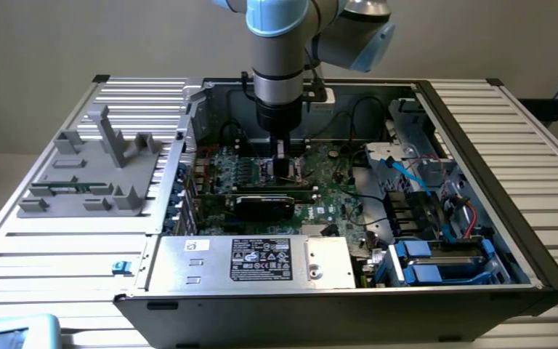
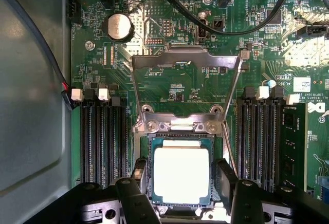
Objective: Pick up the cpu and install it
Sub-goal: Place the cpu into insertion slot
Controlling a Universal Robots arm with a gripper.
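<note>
The cpu [image 2: 181, 175] lies flat in the socket [image 2: 180, 137] on the motherboard [image 2: 92, 29]. Its pale metal top faces up and its edges run square to the socket's dark rim, so the placing part of the task looks done. The end effector [image 2: 182, 171] hangs directly over it, and its two dark fingers [image 2: 225, 175] stand one on each side of the chip. They appear to be just clear of its edges rather than pressing on them, so I judge the grasp released and the chip resting on its own. The hinged metal load plate [image 2: 185, 59] is swung back and lies open over the board beyond the socket. The chip is therefore seated but not clamped, and the install reads as nearly finished rather than complete. In the exterior view the end effector [image 1: 284, 163] reaches straight down into the open computer case [image 1: 357, 305] on the slatted worktop [image 1: 66, 247]. It is near the black expansion card [image 1: 274, 203] and well apart from the silver power supply box [image 1: 250, 258].
</note>
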